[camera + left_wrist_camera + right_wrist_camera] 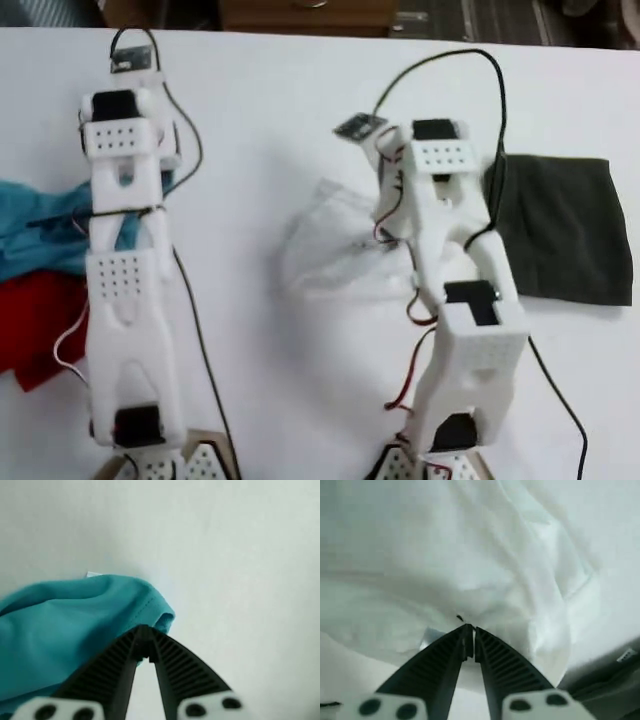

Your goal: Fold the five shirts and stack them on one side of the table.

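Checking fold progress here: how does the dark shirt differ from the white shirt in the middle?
The dark shirt lies flat as a neat rectangle; the white shirt is bunched and wrinkled. The dark shirt sits toward the right of the table; the white shirt lies mid-table, partly under the right arm. Both rest directly on the table.

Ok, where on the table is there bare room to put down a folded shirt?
The widest bare strip of table runs between the left arm and the right arm, nearer the bases than the white shirt. The far edge is bare too. Crowded: teal shirt and red shirt on the left, dark shirt on the right.
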